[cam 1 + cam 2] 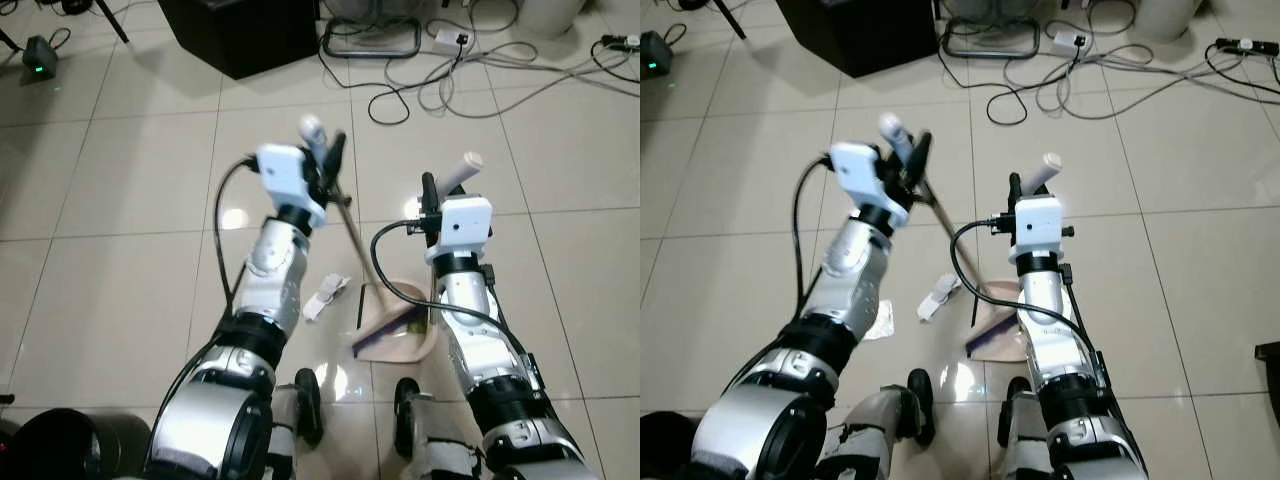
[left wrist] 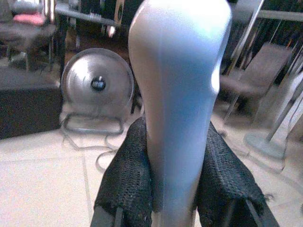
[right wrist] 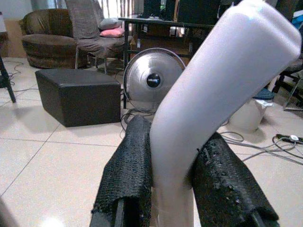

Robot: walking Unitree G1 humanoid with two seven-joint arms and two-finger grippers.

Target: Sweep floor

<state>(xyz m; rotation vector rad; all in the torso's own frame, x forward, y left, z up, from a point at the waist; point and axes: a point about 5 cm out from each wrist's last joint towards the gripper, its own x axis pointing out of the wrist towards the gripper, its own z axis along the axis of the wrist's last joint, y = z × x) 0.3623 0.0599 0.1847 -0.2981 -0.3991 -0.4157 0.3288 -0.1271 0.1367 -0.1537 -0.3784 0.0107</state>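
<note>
My left gripper [image 1: 326, 162] is shut on the pale grey grip of a broom [image 2: 177, 94]. The broom's thin stick [image 1: 355, 235] slants down to its purple bristles [image 1: 385, 338], which rest in a beige dustpan [image 1: 408, 347] on the tiled floor between my arms. The dustpan's white handle [image 1: 462, 168] rises upright, and my right gripper [image 1: 438, 192] is shut on it [image 3: 208, 109]. A crumpled white paper scrap [image 1: 326, 295] lies just left of the dustpan, and another scrap [image 1: 881, 320] sits under my left arm.
A black box [image 1: 240, 35] stands at the back, with a fan's metal base [image 1: 370, 38] and tangled cables [image 1: 450, 85] to its right. A small device with a green light [image 1: 38, 57] is at the far left. A dark round object [image 1: 60, 445] is near my left side.
</note>
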